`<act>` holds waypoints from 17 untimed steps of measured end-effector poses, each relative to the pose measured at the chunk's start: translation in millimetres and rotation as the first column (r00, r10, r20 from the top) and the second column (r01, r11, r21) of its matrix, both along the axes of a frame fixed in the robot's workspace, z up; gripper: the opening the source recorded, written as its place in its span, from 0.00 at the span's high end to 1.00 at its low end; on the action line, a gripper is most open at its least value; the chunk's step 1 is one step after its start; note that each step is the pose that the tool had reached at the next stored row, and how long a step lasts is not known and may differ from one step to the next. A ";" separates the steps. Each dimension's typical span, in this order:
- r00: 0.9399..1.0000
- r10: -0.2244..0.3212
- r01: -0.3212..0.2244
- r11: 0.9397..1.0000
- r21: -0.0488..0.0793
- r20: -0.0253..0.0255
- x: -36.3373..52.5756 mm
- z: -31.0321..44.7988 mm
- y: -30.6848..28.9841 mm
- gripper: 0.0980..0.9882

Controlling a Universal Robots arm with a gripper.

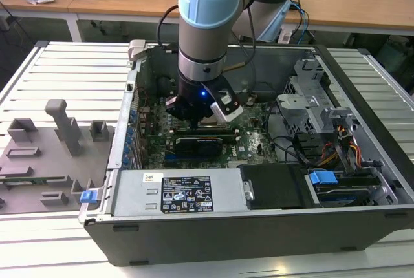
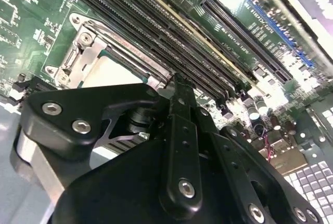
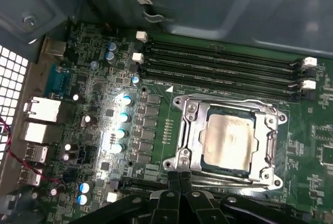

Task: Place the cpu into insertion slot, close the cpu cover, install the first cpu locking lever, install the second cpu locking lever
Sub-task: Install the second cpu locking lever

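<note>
Arm reaches down into the open case, wrist low over the board. Gripper hangs just off the socket corner; in the first wrist view the two fingers lie pressed together, nothing between them (closed empty, as far as shows). Cpu sits flat in the socket, dull silver top showing through the cut-out of the cover, which lies down over it as a silver frame. From the cpu, the fingertips are at about 7 o'clock in the first wrist view, close to the frame's screw corner; cannot tell if they touch it. Memory slots run in a row at 12 o'clock of the socket, just beside it. In the second wrist view the cpu and the frame edge peek out past the black finger links. Grey fixture tray lies outside the case on the exterior view's left, well apart.
</note>
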State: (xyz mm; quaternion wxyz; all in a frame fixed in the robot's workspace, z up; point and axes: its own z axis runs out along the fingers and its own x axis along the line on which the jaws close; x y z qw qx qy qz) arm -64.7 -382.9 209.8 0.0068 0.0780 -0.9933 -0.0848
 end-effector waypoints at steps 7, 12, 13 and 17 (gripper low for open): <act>1.000 0.016 -0.016 0.999 0.031 0.000 -3.5 -7.4 -2.8 0.99; 1.000 0.029 -0.029 0.997 0.067 0.001 -6.8 -12.2 -2.8 0.99; 1.000 0.030 -0.030 0.997 0.068 0.001 -7.3 -12.4 -2.8 0.99; 1.000 0.030 -0.030 0.997 0.069 0.001 -7.5 -8.3 -2.7 0.99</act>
